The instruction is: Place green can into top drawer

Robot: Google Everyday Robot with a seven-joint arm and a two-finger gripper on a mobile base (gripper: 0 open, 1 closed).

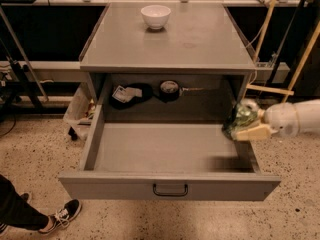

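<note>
The top drawer is pulled wide open below the grey tabletop, its front panel with the black handle facing me. Its floor shows dark items lying at the back. My gripper comes in from the right on a white arm and is shut on the green can. It holds the can over the drawer's right wall, about midway along it, a little above the drawer floor. The beige fingers cover the can's lower side.
A white bowl stands on the tabletop at the back. Dark items, one tape-like roll, lie in the shaded back part of the drawer. A person's shoe is on the floor at lower left. Wooden and metal frames stand at right.
</note>
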